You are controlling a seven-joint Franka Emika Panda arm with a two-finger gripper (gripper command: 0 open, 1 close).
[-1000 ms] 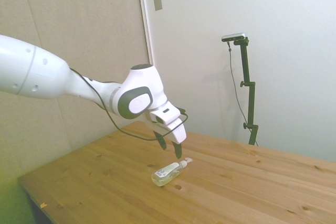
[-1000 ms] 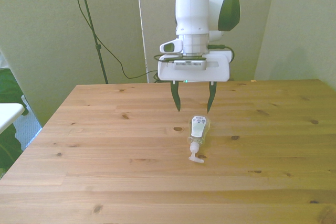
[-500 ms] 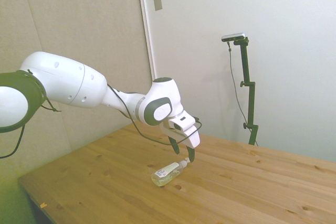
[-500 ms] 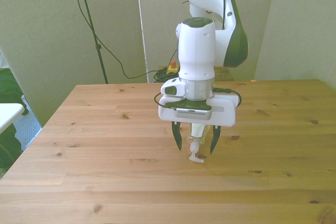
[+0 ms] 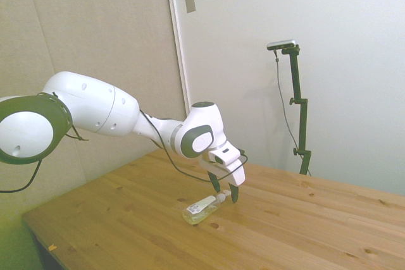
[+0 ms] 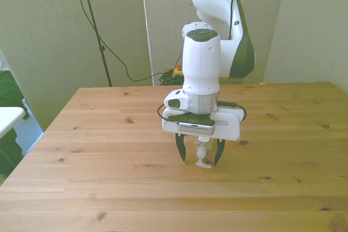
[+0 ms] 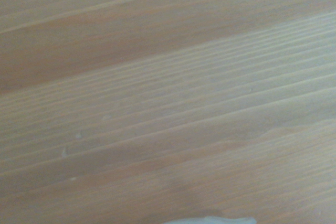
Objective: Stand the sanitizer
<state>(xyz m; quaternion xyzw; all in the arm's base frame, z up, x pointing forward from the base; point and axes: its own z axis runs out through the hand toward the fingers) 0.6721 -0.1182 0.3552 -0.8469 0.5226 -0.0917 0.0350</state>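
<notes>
Within several seconds the gripper [image 6: 200, 157] had dropped from above the table to straddle the pump neck of the sanitizer [image 5: 204, 207], which lay flat on the wooden table [image 6: 98, 156], putting a grasp within reach. Its fingers stood spread, unclosed, the wrist pointed down.

No text can be read. The sanitizer [image 5: 201, 208] carries a white label, but its print is too small and blurred to make out in any view.
</notes>
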